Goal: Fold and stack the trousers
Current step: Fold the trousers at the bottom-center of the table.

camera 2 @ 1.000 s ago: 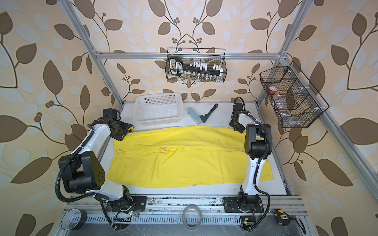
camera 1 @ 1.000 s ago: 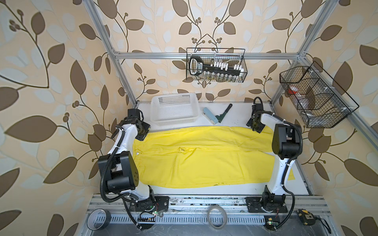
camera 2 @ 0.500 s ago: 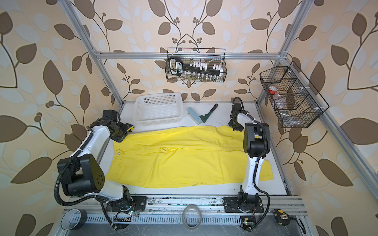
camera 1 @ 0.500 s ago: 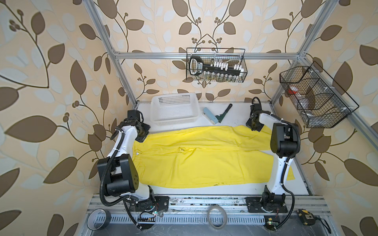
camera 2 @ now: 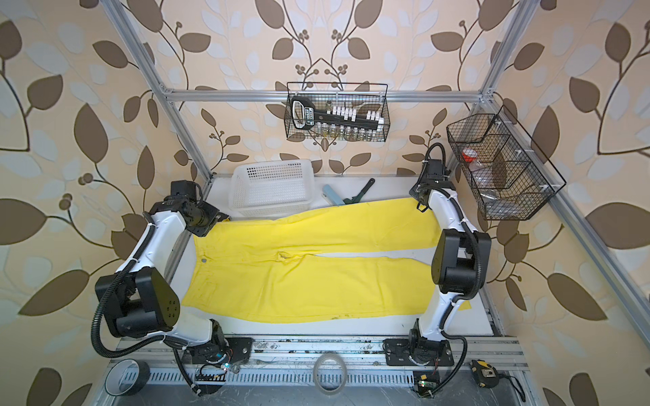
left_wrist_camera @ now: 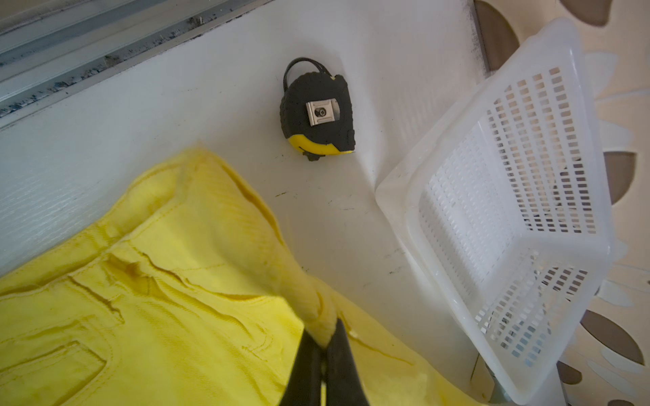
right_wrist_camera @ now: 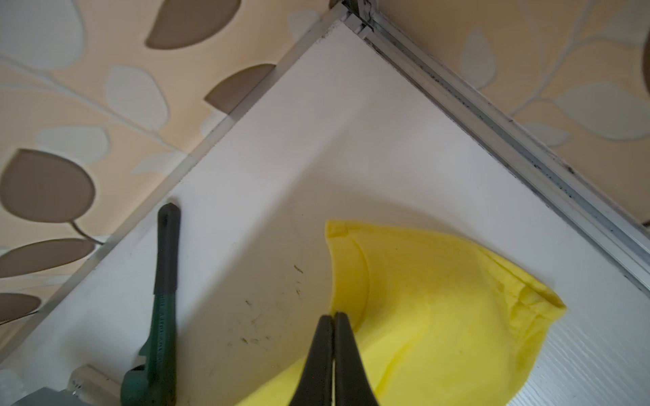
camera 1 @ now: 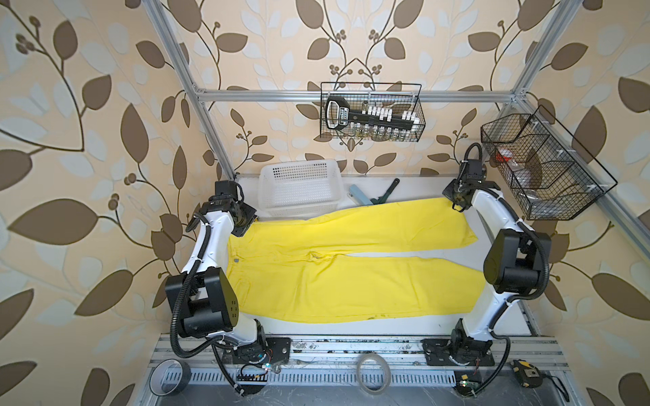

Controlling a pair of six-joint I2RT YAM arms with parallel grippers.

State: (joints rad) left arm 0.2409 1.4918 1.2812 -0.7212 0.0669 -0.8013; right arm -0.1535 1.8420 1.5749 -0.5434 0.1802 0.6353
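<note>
The trousers point(camera 1: 351, 267) lie partly on the white table point(camera 1: 422, 187), their far side held up by both grippers, with the waist by the left arm. The left gripper point(left_wrist_camera: 325, 346) pinches the far corner of the waist, next to the basket point(camera 1: 299, 189). The right gripper point(right_wrist_camera: 333, 318) has its fingers squeezed tight on the end of the far leg.

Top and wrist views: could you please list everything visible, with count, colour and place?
trousers: 1, yellow, spread across table
basket: 1, white, table's far edge
wrench: 1, green, far edge beside basket
block: 1, pale blue, beside wrench
tape measures: 2, black-yellow, by basket and on front rail
tape rolls: 2, black and clear, front rail
wire baskets: 2, black, hung on frame
left gripper: 1, black, jaws shut on waistband
right gripper: 1, black, jaws shut on hem
</note>
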